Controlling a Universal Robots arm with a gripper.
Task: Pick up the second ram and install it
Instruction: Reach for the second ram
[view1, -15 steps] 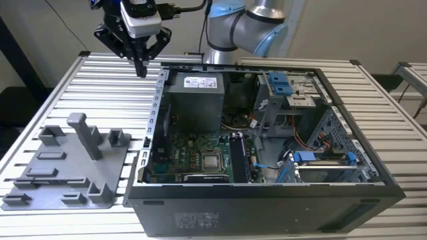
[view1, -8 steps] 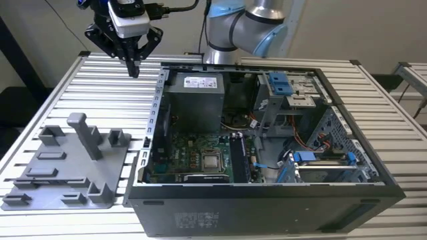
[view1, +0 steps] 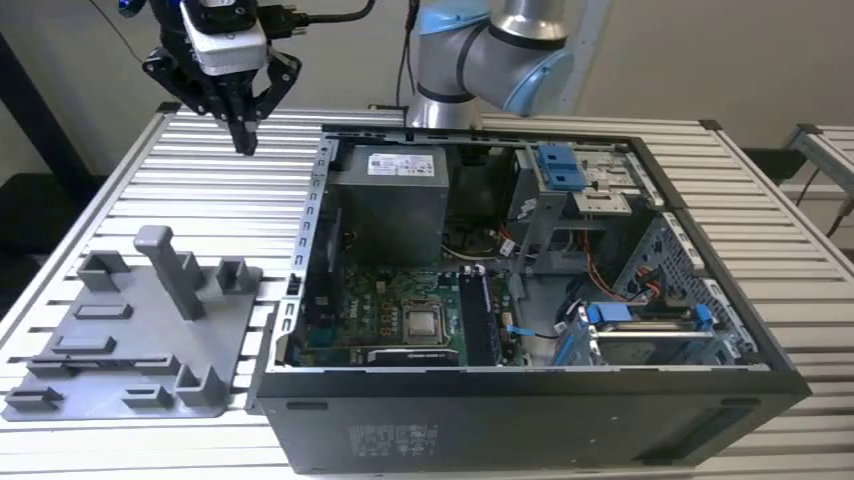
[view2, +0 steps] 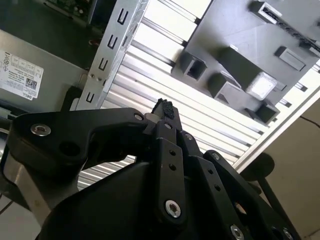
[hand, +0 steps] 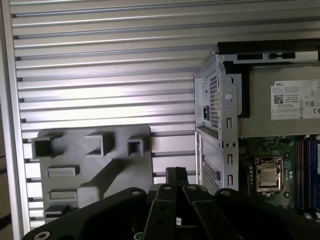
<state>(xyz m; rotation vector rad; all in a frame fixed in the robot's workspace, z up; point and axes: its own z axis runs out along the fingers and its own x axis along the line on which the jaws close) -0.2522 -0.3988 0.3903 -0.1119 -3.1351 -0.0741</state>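
Your tool hangs clenched, fingers pinched tip to tip, over the slatted bench, just outside the open computer case. Grey tray lies on the bench, exterior view's left. Dark memory stick stands slotted beside the processor inside the case.

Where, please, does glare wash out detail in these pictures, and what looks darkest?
In the second wrist view, glare bleaches the slatted table beside the grey tray; in the first wrist view, bright bands cross it; in both wrist views the gripper is dark.
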